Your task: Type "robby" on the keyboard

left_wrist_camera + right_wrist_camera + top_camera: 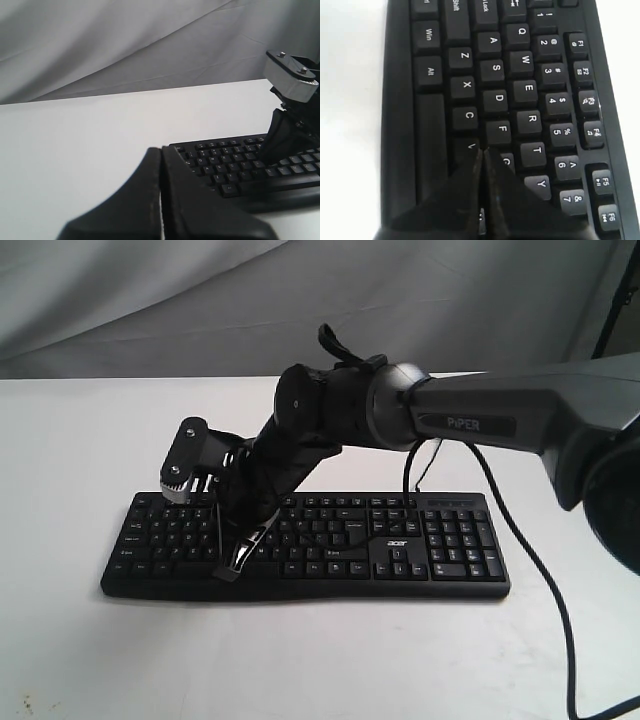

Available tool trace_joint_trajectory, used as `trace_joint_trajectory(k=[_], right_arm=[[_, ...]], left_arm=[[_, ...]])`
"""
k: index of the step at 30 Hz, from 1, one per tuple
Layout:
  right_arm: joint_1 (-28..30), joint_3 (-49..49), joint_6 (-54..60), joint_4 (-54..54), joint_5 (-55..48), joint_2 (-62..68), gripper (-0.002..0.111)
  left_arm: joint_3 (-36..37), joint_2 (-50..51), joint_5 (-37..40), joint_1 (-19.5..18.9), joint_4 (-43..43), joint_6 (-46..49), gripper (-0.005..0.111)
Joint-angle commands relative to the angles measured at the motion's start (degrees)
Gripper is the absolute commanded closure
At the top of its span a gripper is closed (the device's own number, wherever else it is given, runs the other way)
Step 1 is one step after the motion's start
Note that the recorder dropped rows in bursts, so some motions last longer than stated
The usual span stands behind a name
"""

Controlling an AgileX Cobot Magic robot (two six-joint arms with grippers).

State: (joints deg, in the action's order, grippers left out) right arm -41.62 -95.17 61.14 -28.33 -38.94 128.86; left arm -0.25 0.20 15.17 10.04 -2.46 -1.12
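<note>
The black keyboard with its white "acer" logo lies across the middle of the white table. My right gripper reaches over to the keyboard's left half, pointing down at the keys. In the right wrist view its shut tips sit between the V and G keys of the keyboard, touching or just above them. My left gripper is shut on nothing and sits off the left end of the keyboard. It does not show in the exterior view.
The right arm spans the back right of the table. A thin black cable runs off the front right. The right wrist's grey camera mount rises over the keys. A grey cloth backdrop hangs behind.
</note>
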Motion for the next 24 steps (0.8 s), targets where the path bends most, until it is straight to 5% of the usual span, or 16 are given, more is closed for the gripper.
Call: trace_joint_trajectory(k=[1,24], right_arm=[[0.43,0.09,0.04,-0.09,-0.26,-0.49,0.108],[0.43,0.07,-0.1,-0.26,-0.28,0.85,0.108]], left_arm=[[0.25,-0.2,-0.33,0.32,-0.27,-0.16,0.107],[0.25,-0.2,-0.33,0.32,-0.27,-0.16,0.107]])
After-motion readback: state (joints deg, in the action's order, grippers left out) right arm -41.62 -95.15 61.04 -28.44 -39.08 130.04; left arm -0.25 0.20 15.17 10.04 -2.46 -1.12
